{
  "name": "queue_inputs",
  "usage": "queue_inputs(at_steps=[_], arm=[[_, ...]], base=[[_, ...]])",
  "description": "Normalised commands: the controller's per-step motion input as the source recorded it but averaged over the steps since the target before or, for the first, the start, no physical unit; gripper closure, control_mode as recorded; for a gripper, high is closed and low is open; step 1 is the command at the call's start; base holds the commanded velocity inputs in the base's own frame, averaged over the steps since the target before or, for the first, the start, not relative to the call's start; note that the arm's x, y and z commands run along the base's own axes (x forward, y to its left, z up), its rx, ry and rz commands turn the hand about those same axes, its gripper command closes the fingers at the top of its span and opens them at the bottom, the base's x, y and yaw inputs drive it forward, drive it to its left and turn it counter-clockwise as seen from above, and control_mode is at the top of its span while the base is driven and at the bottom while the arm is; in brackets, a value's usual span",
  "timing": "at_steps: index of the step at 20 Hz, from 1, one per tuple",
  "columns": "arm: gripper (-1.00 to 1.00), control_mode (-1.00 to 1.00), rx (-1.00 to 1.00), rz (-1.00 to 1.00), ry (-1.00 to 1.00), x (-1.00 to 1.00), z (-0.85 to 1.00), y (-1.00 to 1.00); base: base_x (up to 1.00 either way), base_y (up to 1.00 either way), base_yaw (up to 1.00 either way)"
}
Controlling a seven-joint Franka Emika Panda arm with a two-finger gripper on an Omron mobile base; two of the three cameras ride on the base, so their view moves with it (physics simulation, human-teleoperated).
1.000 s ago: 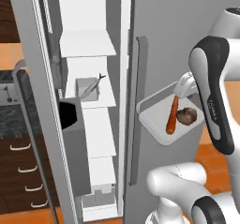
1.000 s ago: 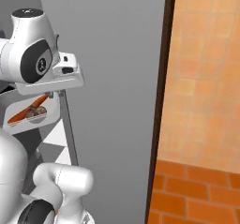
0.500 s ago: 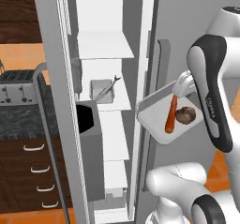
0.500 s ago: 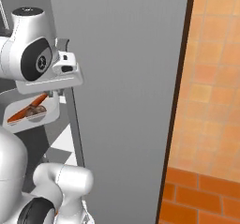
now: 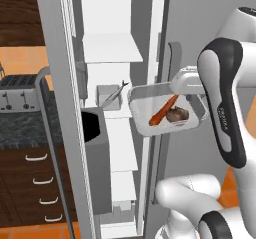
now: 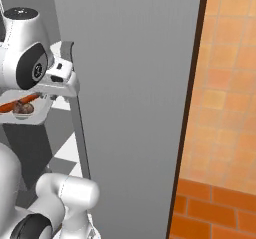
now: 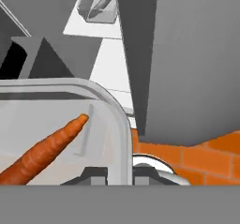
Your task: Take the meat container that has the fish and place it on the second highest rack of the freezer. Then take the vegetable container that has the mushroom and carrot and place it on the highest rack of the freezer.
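Observation:
My gripper is shut on the right rim of the vegetable container, a clear tray held level at mid height. In it lie the orange carrot and the brown mushroom. The tray hangs at the right edge of the open freezer. Inside, the meat container with the fish rests on the second highest rack, under the bare highest rack. In the hand view, the carrot lies in the tray to the left of the fingertips. The fish lies far ahead.
The freezer door stands open on the left, with its black dispenser box. The shut fridge door and its handle are right behind the tray. A toaster sits on the dark counter above drawers. Brick wall on the right.
The whole picture has shifted since the first pictures, so the camera has moved. The held tray has swung left toward the opening and turned, so the carrot lies slanted.

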Motion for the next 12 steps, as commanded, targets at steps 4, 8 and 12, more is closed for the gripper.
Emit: queue_inputs(at_steps=[4, 8, 12], arm=[[1.0, -1.0, 0.34, -0.75, 0.03, 0.0, 0.21, 0.14], [1.0, -1.0, 0.32, -0.68, 0.01, 0.03, 0.2, 0.31], [1.0, -1.0, 0.3, -0.56, 0.03, 0.25, 0.02, 0.63]], base=[[0.0, 0.0, 0.0], [0.0, 0.0, 0.0], [0.0, 0.0, 0.0]])
